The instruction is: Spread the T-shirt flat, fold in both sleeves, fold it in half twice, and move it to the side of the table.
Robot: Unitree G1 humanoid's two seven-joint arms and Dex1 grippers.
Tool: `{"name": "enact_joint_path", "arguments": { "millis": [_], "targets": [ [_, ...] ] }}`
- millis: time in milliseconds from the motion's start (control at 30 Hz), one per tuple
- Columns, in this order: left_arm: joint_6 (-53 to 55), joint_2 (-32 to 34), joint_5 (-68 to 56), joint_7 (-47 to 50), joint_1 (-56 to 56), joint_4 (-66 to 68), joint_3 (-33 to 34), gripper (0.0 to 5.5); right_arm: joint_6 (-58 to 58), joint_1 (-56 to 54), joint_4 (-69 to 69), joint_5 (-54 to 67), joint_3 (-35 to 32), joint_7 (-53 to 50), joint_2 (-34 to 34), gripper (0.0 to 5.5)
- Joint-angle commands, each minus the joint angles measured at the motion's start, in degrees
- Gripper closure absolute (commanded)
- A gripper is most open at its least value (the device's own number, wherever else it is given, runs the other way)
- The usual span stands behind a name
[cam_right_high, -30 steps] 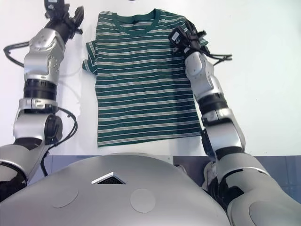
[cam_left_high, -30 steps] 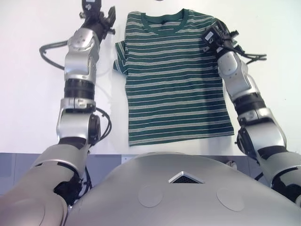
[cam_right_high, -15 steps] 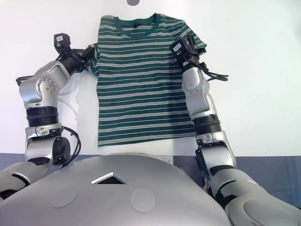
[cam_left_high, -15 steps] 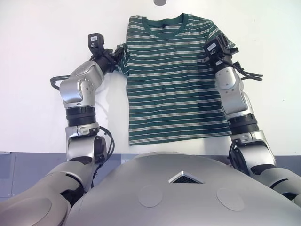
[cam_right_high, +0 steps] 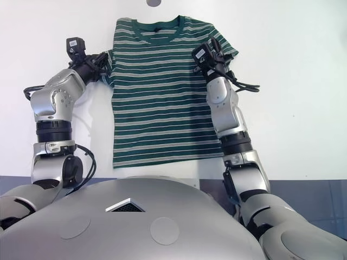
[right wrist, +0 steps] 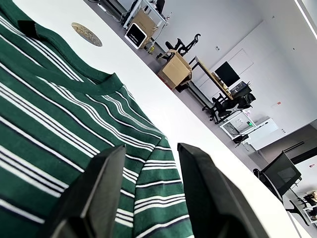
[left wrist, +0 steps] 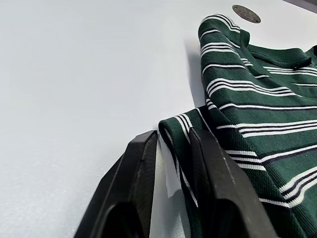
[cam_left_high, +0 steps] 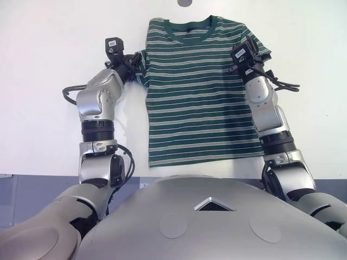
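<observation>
Fingers parted for folding, the left gripper (left wrist: 173,136) straddles the left sleeve hem (left wrist: 172,124) of the green white-striped fabric T-shirt (cam_left_high: 200,108); the right gripper (right wrist: 152,148), likewise parted, hovers over the right sleeve (right wrist: 156,198).

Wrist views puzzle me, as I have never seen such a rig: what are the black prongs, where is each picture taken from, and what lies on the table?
This is a humanoid robot with two arms, each ending in a two-fingered gripper. Two pictures come from cameras in its head, looking down over both arms. The other two come from a camera on each wrist, so the black prongs are that arm's own fingers seen close up. On the white table lies a green striped T-shirt, spread flat. The left gripper is open, with the hem of the left sleeve between its fingers. The right gripper is open at the right sleeve. Nothing is gripped yet.
</observation>
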Motion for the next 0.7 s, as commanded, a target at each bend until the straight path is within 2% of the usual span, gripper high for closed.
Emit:
{"name": "enact_joint_path", "arguments": {
  "millis": [33, 133, 433, 700],
  "targets": [
    [-0.7, -0.2, 0.6, 0.0, 1.0, 0.6, -0.4, 5.10, -0.2, -1.7, 0.4, -0.2, 0.0, 0.6, 0.1, 3.53],
    [-2.6, 0.3, 2.0, 2.1, 0.8, 1.2, 0.6, 5.48, -0.4, -1.8, 0.5, -0.2, 0.1, 0.4, 0.3, 3.53],
    [-6.1, 0.9, 4.2, 4.5, 0.3, 2.6, 1.6, 5.48, -0.8, -1.7, 0.9, 0.0, -0.1, 0.0, 0.6, 3.53],
    [-8.4, 1.9, 7.3, 10.4, 1.0, 1.3, 4.1, 5.48, -0.3, -1.1, 0.2, -0.2, -0.2, -0.1, 0.7, 3.53]
  ]
}}
